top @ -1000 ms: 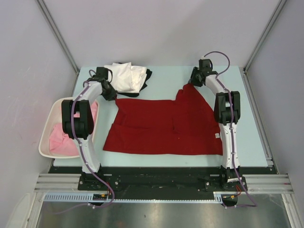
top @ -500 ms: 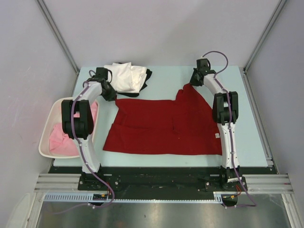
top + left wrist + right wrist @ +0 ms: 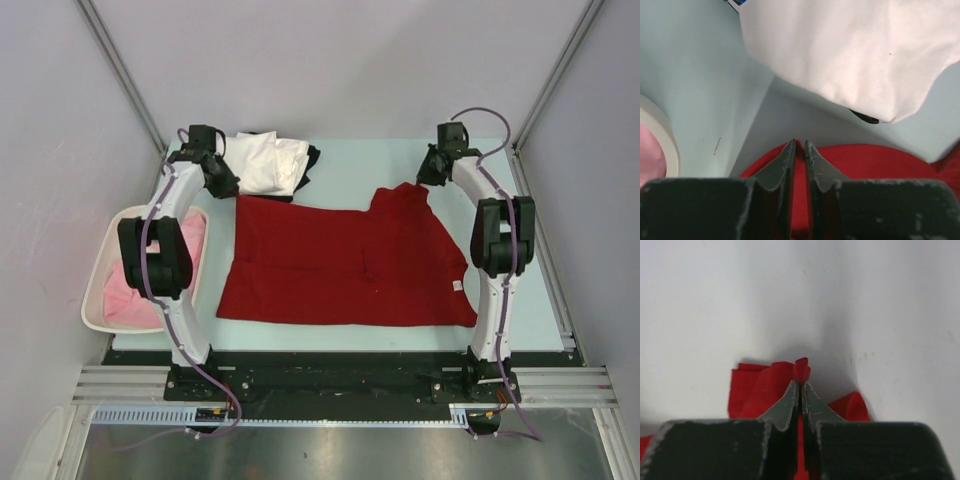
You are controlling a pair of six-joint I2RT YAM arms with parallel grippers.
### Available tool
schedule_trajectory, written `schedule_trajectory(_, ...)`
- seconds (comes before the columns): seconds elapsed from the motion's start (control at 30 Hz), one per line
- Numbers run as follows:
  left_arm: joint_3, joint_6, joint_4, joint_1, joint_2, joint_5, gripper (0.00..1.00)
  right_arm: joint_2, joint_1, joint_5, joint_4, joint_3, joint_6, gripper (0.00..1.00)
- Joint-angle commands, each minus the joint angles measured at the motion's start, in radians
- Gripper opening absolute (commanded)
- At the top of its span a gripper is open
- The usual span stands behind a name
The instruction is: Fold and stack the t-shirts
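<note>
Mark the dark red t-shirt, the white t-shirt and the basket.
dark red t-shirt (image 3: pixel 340 270): top view, middle of the cloth.
white t-shirt (image 3: pixel 265 165): top view, its folded middle.
basket (image 3: pixel 104 270): top view, left rim.

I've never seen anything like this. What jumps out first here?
A big dark red t-shirt lies spread across the middle of the table, its far edge pinched by the left hand and the right hand. A folded white t-shirt sits near the left hand, and a white basket at the left edge holds a pink t-shirt.
</note>
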Motion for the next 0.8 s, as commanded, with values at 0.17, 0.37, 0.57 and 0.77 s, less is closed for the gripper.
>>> schedule_trajectory(0.17,-0.045,0.082,-0.045,0.007,-0.143,0.043,0.18,-0.369,-0.027,-0.053,0.134,-0.237,0.018,0.0)
schedule_trajectory(0.37,-0.203,0.087,0.006,0.007,-0.25,0.014,0.18,-0.491,-0.031,-0.059,0.169,-0.397,0.032,0.0)
schedule_trajectory(0.57,-0.238,0.081,0.039,0.007,-0.212,0.013,0.27,-0.485,-0.02,-0.071,0.173,-0.403,0.033,0.0)
schedule_trajectory(0.77,-0.179,0.079,0.047,0.005,-0.091,-0.043,0.63,-0.466,-0.01,-0.074,0.186,-0.403,0.027,0.0)
